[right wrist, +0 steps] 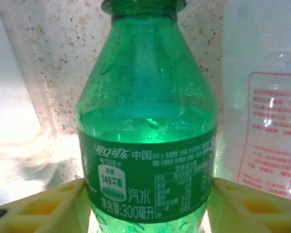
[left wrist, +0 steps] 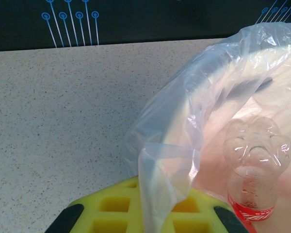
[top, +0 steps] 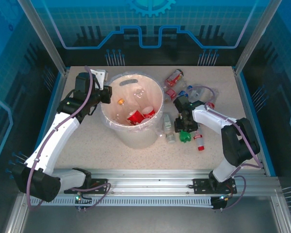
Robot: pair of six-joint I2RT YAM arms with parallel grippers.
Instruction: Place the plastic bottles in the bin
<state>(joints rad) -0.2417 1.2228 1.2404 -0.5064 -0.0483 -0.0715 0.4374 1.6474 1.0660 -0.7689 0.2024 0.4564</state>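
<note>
The green bottle [right wrist: 145, 145] lies on the table, right of the bin [top: 136, 140]. The right gripper [top: 184, 128] is around it, not yet gripping, with a yellow finger [right wrist: 242, 204] on each side. Its green label has white Chinese writing, with "149" in a small box and "300" lower down. Just beside it lies a clear bottle [right wrist: 271, 121] with tiny red writing in a red box.

More bottles lie on the table near the right gripper. One has a red label [top: 173, 77], one is clear [top: 200, 92], and a small one has a red cap [top: 200, 142].

The bin is big, round and cream-white, and it stands in the middle of the table. A clear bag [left wrist: 169, 141] lines it. Inside lie bottles with red labels [top: 140, 116]. One clear bottle [left wrist: 257, 165] shows its bumpy bottom.

The left gripper [top: 105, 93] is at the bin's left rim with its yellow fingers [left wrist: 111, 206] pressed together. The bag hangs over them. I cannot tell if they nip it.

The table [top: 87, 141] is pale with tiny dark specks. A metal rail [top: 150, 175] runs along the near edge. The walls [top: 150, 43] are dark with bright blue lines, and a blue gear shape sits at the top.
</note>
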